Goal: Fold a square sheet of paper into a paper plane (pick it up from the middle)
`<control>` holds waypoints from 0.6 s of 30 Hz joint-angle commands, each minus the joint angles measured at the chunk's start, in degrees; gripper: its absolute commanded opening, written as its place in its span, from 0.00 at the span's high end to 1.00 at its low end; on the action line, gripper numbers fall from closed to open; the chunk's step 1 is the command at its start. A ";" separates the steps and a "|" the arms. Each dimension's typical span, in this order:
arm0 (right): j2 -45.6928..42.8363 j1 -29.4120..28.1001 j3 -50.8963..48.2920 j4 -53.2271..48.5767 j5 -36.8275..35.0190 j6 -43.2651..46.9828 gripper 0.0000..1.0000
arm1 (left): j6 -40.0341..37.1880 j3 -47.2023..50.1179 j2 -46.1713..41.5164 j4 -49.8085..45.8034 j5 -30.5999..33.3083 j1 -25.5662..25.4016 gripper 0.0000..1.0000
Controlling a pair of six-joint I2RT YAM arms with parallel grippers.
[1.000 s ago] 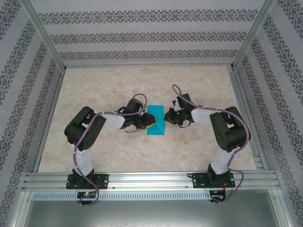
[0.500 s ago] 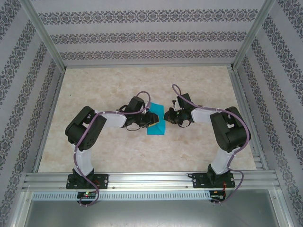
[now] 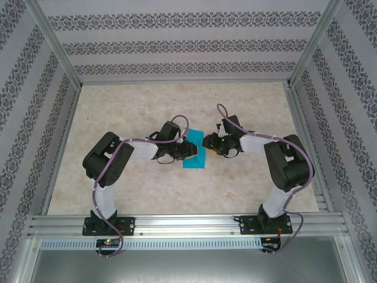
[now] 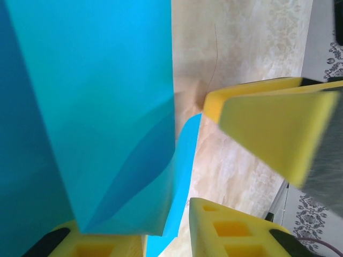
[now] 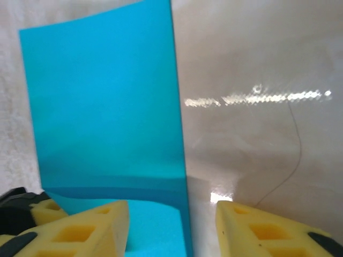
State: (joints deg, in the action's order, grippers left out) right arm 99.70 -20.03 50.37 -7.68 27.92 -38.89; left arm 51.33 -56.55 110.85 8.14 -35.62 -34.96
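Observation:
The square sheet of paper [image 3: 195, 160] lies mid-table, bright teal. In the right wrist view part of the paper [image 5: 107, 96] stands up like a wall, with the rest flat below it. My left gripper [image 3: 189, 148] sits over the sheet's middle left. In its own view the raised paper [image 4: 96, 107] drapes over the left finger. The left gripper [image 4: 166, 227] has a narrow gap between its jaws, with the paper's edge running through it. My right gripper [image 3: 204, 143] is open at the sheet's right edge. The right gripper [image 5: 171, 214] has its jaws astride that edge, not touching.
The marble-patterned table [image 3: 235, 106] is fenced by aluminium rails and patterned walls. A yellow finger of the right gripper [image 4: 268, 128] shows close by in the left wrist view. A thin hair-like line [image 5: 295, 150] lies on the table.
My left gripper has slid right onto the sheet and covers its middle left part, with a flap of paper raised. The right gripper has edged slightly left toward the sheet.

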 commanded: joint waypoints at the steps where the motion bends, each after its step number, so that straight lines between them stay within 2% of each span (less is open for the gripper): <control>1: -3.61 1.10 0.17 -1.00 -1.66 0.39 0.50 | -2.30 -1.01 0.74 0.27 -0.68 -0.67 0.75; 13: -7.85 1.70 -1.76 -2.77 -3.29 0.22 0.46 | -6.31 -2.14 0.03 -2.21 2.85 -0.66 0.89; 18: -11.08 1.90 -1.96 -5.42 -5.37 0.81 0.45 | -11.77 -4.95 -2.85 -10.60 6.66 -0.64 0.93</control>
State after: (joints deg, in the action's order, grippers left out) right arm 91.77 -18.96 48.97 -11.20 24.88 -38.94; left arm 44.95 -58.81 110.78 3.29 -32.34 -34.98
